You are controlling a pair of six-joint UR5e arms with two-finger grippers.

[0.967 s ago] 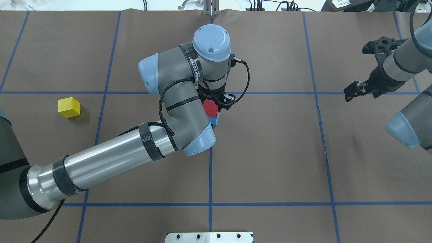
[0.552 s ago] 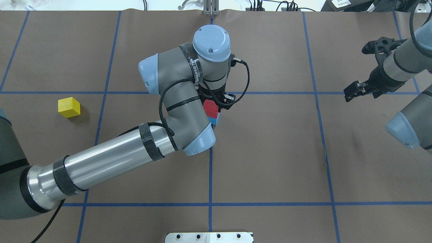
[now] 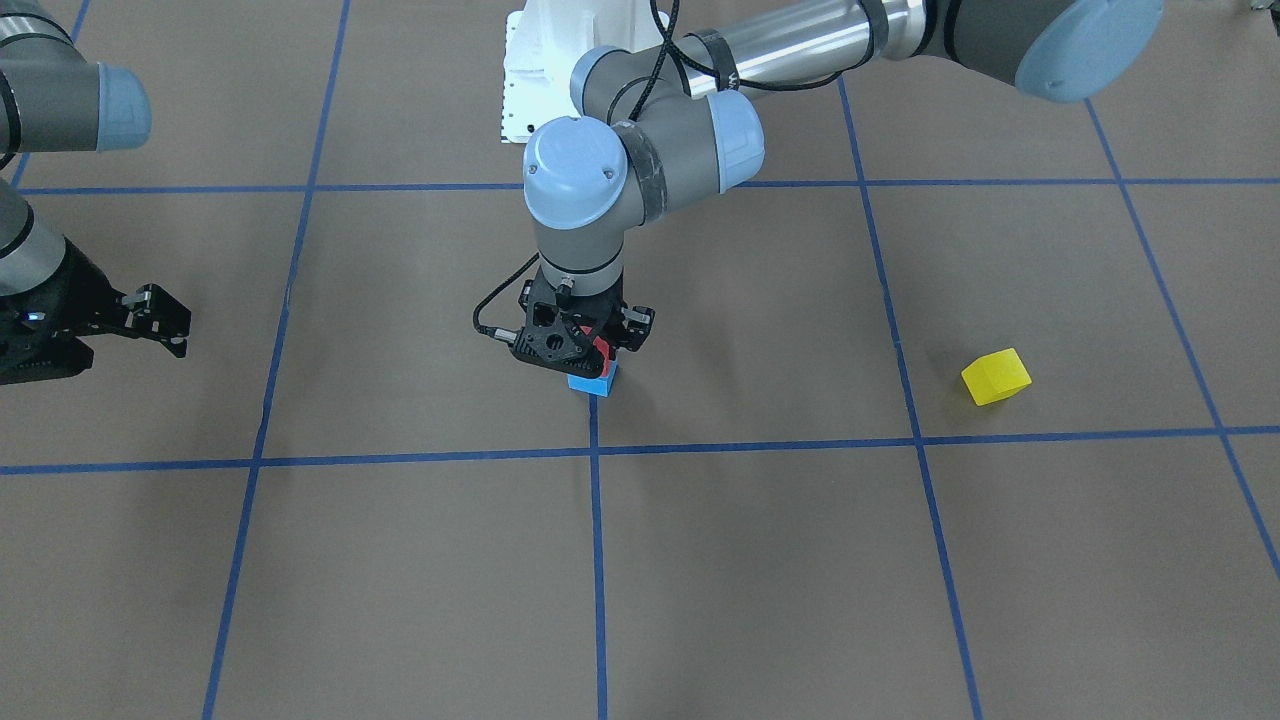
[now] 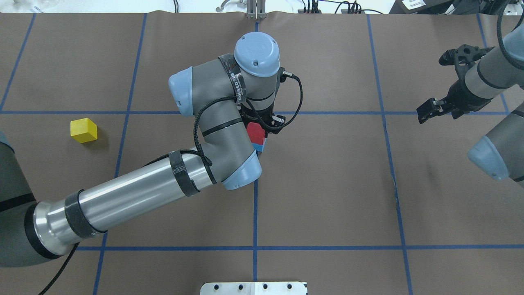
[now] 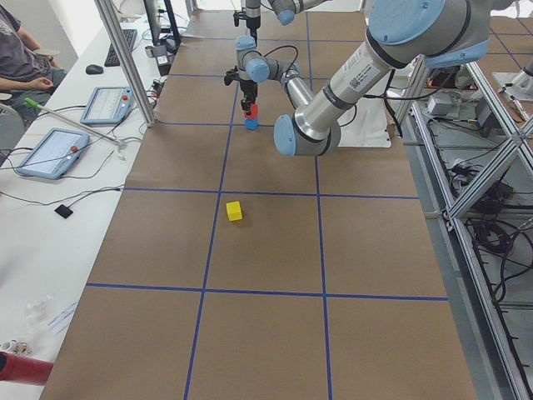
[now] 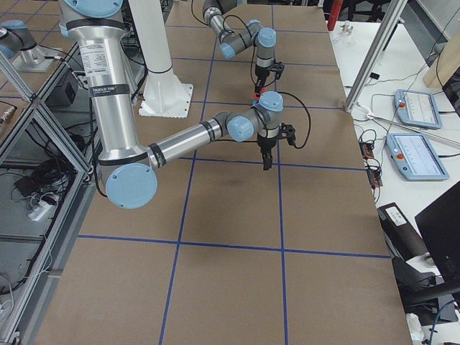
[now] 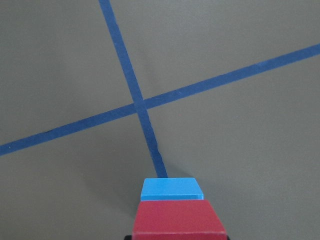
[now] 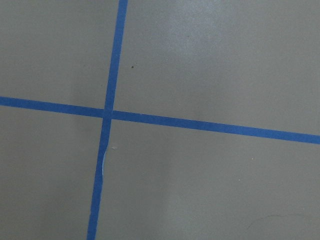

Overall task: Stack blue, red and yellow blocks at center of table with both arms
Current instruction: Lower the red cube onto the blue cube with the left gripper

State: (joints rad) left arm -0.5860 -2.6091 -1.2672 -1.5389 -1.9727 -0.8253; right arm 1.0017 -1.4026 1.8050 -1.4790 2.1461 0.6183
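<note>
The red block [image 4: 255, 132] sits on the blue block [image 4: 260, 144] just beside the central tape crossing of the table [image 4: 327, 184]. My left gripper [image 3: 590, 348] points straight down and is shut on the red block [image 3: 601, 350], with the blue block [image 3: 592, 383] under it. The left wrist view shows the red block [image 7: 177, 220] close up, over the blue block [image 7: 172, 189]. The yellow block [image 4: 84, 130] lies alone far out on my left side, tilted to the grid. My right gripper [image 4: 423, 111] hovers open and empty at the far right.
The white pedestal base [image 4: 254, 288] stands at the table's near edge. My left forearm [image 4: 135, 192] stretches low across the left half. In the exterior left view, tablets [image 5: 52, 152] and a seated person [image 5: 25, 50] are beside the table.
The left arm's wrist and elbow have not visibly shifted. The blocks and the right arm are where they were.
</note>
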